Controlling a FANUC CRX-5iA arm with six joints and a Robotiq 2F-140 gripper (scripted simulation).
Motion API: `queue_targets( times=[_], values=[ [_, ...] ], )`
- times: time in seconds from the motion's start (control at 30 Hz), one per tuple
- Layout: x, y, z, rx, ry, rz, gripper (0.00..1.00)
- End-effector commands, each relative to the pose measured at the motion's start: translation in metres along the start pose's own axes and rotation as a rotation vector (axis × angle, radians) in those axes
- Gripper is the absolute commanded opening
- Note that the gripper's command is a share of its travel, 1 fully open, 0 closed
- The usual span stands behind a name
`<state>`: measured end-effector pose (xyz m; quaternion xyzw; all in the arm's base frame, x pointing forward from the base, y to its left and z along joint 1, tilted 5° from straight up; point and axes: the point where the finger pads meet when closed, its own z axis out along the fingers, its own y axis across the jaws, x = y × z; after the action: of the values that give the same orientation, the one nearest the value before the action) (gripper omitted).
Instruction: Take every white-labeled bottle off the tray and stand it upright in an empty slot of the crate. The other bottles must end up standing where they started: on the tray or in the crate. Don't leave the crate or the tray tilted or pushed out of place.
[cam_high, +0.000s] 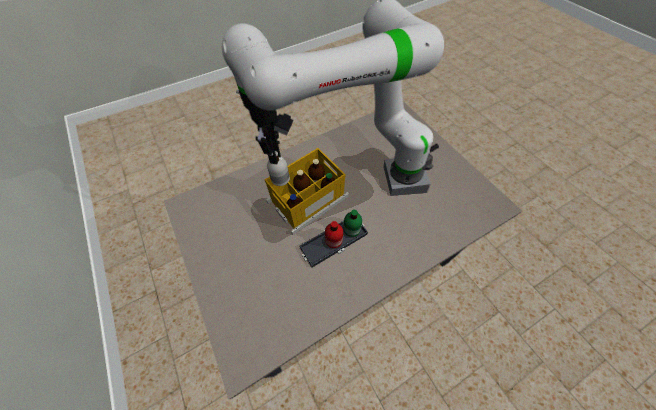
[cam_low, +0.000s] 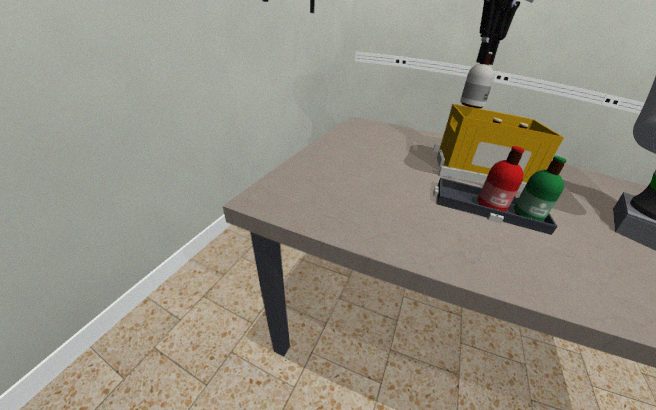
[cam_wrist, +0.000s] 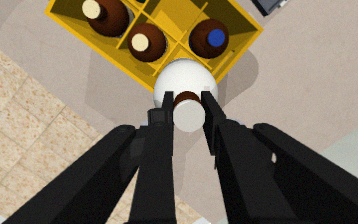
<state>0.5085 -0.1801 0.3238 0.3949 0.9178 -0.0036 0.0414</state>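
Your black two-finger gripper (cam_wrist: 188, 107) clamps the white-labeled round bottle (cam_low: 477, 84) by its neck above the yellow plastic crate's (cam_low: 467, 131) corner slot; lowering off-centre could catch the rim and tilt the crate.
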Motion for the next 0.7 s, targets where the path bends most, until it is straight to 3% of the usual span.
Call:
queue_targets(
  times=[0.0, 0.67],
  values=[
    [-0.0004, 0.0001, -0.0009, -0.001, -0.002, 0.000, 0.10],
    [-0.0004, 0.0001, 0.0013, -0.001, -0.002, 0.000, 0.10]
  ],
)
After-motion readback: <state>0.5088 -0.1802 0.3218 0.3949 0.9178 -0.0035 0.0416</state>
